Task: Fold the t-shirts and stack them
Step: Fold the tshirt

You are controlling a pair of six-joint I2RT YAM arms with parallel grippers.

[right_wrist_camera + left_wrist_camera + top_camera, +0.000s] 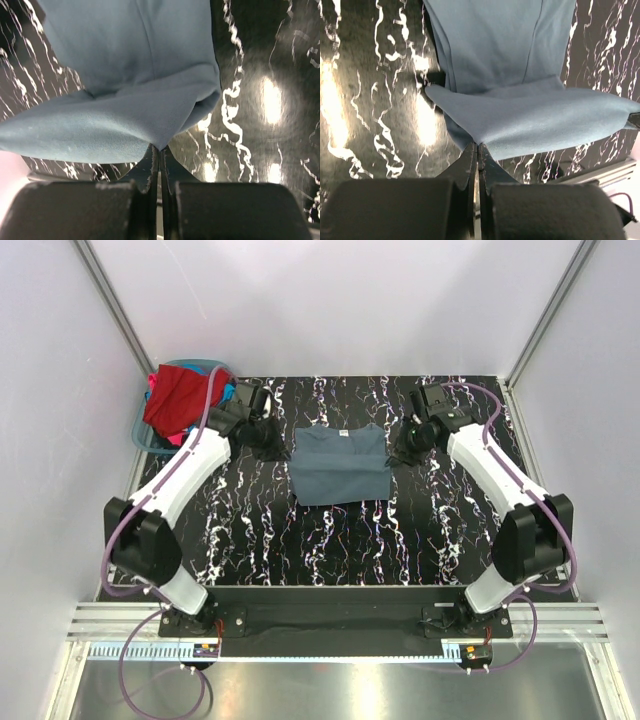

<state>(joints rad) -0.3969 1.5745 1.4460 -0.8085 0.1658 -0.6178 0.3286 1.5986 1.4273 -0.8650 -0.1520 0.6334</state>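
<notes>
- Mid-table lies the grey-blue shirt (338, 470), part-folded.
- The left gripper (477, 146) and right gripper (159, 147) each pinch a near corner, holding that edge taut between them, ready to fold over, I'd guess.
- Far left, a basket (141, 436) holds the red shirt (180, 398).

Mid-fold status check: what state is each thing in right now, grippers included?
Slate grey-blue cloth t-shirt: partly folded on black marbled table, one edge lifted between both grippers.
Left gripper: shut on one corner of that t-shirt.
Right gripper: shut on its other corner.
Teal-blue plastic basket: upright, holding bunched tees.
Red cloth t-shirt: crumpled, topmost in the basket.
</notes>
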